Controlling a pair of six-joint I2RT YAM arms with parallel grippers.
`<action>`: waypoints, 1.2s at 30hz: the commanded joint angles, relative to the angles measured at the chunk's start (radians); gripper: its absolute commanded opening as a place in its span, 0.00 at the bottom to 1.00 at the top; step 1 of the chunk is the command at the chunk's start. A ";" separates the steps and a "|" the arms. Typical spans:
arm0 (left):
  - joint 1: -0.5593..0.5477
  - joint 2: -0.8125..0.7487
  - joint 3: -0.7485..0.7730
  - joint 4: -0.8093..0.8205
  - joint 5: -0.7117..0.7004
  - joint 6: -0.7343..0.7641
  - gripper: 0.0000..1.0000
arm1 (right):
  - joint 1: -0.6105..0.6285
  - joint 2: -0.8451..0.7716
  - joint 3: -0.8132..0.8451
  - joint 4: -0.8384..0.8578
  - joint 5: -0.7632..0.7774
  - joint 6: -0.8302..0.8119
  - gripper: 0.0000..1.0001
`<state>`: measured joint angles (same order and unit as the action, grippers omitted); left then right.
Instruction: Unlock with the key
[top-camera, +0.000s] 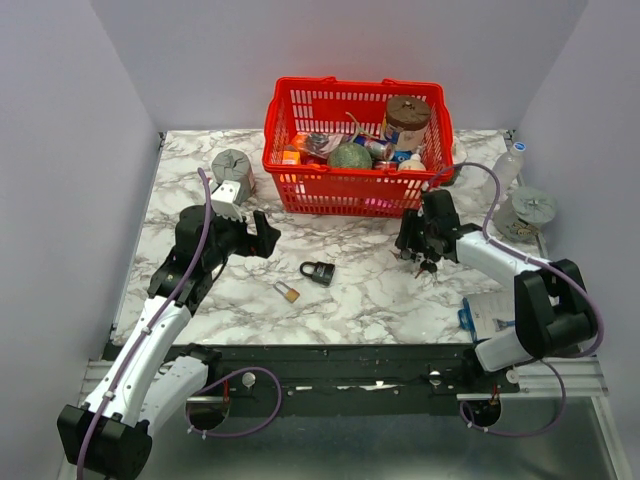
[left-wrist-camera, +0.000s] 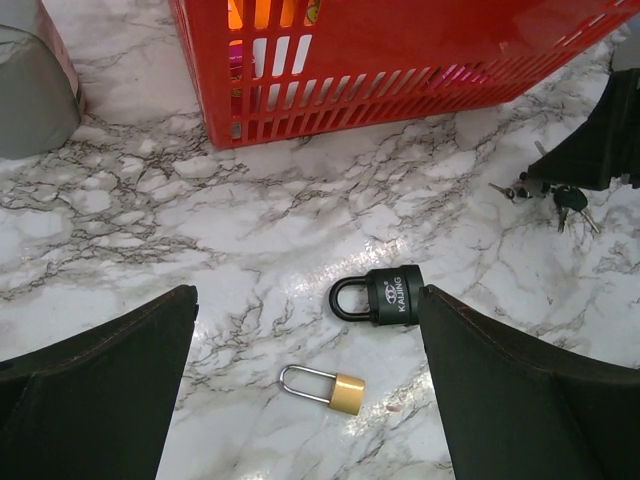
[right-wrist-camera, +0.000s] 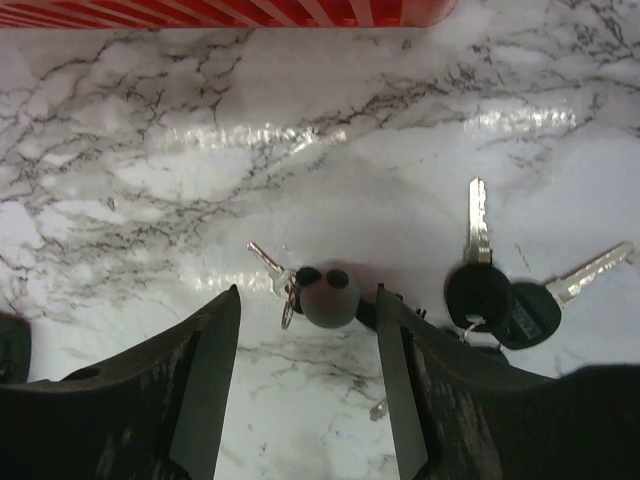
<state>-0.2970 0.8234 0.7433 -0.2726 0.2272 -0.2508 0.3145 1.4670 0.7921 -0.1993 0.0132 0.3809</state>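
The key bunch (right-wrist-camera: 480, 292) lies on the marble with dark heads and silvery blades, plus a grey round head (right-wrist-camera: 328, 297) and a small key. My right gripper (right-wrist-camera: 308, 292) is open just above it, with a finger on either side of the grey head and nothing gripped. It stands right of centre (top-camera: 421, 250), and the key bunch (left-wrist-camera: 558, 198) also shows beside it in the left wrist view. The black padlock (top-camera: 318, 272) (left-wrist-camera: 390, 295) lies mid-table. My left gripper (left-wrist-camera: 307, 292) hovers wide open to its left (top-camera: 258, 236).
A small brass padlock (left-wrist-camera: 335, 388) (top-camera: 287, 292) lies near the black one. A red basket (top-camera: 290, 170) (left-wrist-camera: 400, 60) full of items stands at the back. A grey roll (top-camera: 232, 165) is at the back left. A bottle (top-camera: 507, 165), a grey reel (top-camera: 528, 212) and a blue-white box (top-camera: 480, 315) are on the right.
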 joint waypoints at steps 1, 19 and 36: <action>-0.004 -0.003 -0.005 0.019 0.031 0.012 0.99 | -0.005 0.084 0.099 0.023 0.010 0.001 0.65; -0.004 -0.035 -0.001 0.012 0.041 -0.001 0.99 | -0.006 0.128 0.082 -0.097 -0.090 -0.054 0.68; -0.004 -0.044 -0.001 0.006 0.037 -0.005 0.99 | 0.061 0.036 -0.034 -0.121 -0.226 0.045 0.66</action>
<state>-0.2966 0.7944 0.7433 -0.2714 0.2478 -0.2520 0.3393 1.5440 0.8017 -0.2665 -0.1551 0.3706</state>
